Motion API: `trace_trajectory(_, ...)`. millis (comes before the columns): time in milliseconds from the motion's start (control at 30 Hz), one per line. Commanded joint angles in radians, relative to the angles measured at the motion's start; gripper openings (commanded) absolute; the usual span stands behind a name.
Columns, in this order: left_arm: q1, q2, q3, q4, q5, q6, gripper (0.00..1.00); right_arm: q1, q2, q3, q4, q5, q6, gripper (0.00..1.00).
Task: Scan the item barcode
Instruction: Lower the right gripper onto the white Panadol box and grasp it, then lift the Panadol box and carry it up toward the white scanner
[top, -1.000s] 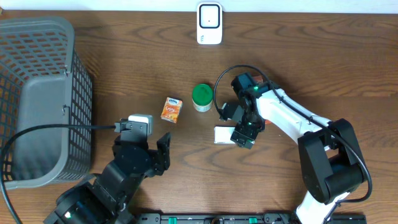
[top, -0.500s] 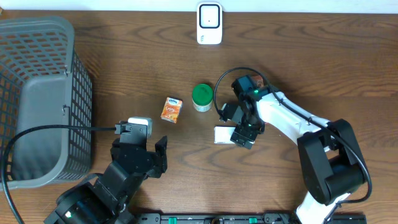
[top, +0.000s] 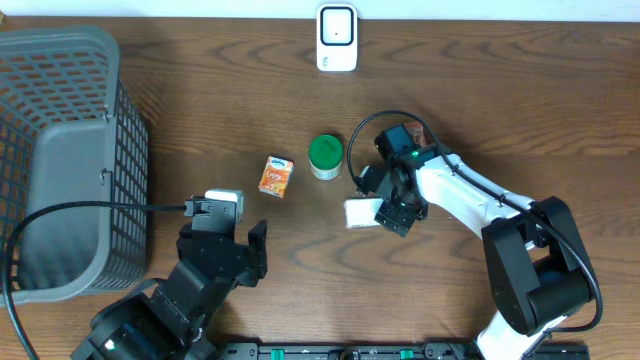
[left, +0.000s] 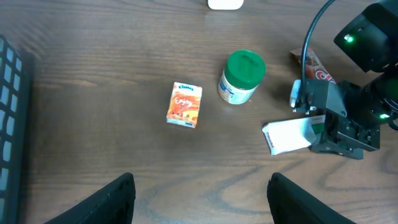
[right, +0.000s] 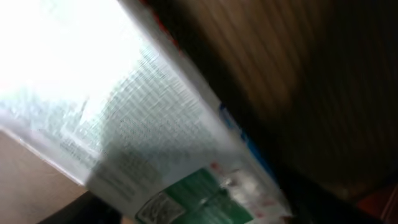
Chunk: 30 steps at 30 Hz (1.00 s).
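Overhead: right claw (top: 386, 214) closing on the right end of the white packet (top: 360, 213), mid worktop (top: 520, 90), just below the green-lidded jar (top: 325, 156). Orange tissue pack (top: 276, 176) sits left of the jar. White scanner (top: 337, 38) at the far edge, well apart from the packet. Grey basket (top: 60, 150) on the left. Left claw (top: 224, 236) released, empty, near the front edge.

Left wrist: own fingers (left: 118, 196) spread wide, nothing between them. Packet's right end sits inside the right claw; jar and tissue pack lie apart from it.

Right wrist: blurred close-up of the packet, fine print and a green patch; fingers not discernible.
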Motion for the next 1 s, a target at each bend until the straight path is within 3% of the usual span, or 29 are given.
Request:
trace_trajectory(0,0.002,0.0,0.0,-0.008,-0.029,0.009,0.69,-0.005,0.016,-0.03,-0.01,-0.05,0.079,0.58)
trace_trajectory(200,0.002,0.0,0.0,-0.019,-0.032,0.008,0.69,-0.005,0.016,-0.03,-0.014,-0.105,0.145,0.55)
trace_trajectory(233,0.002,0.0,0.0,-0.019,-0.032,0.009,0.69,-0.005,0.016,-0.03,-0.016,-0.126,0.155,0.64)
trace_trajectory(300,0.002,0.0,0.0,-0.02,-0.032,0.008,0.69,-0.005,0.016,-0.03,-0.015,-0.154,0.158,0.94)
trace_trajectory(333,0.002,0.0,0.0,-0.02,-0.032,0.008,0.69,-0.005,0.016,-0.03,-0.012,-0.162,0.158,0.99)
trace_trajectory(867,0.002,0.0,0.0,-0.02,-0.032,0.008,0.69,-0.009,0.017,-0.031,0.058,-0.132,0.126,0.99)
trace_trajectory(967,0.002,0.0,0.0,-0.021,-0.032,0.008,0.69,-0.012,0.017,-0.031,0.058,-0.114,0.126,0.91)
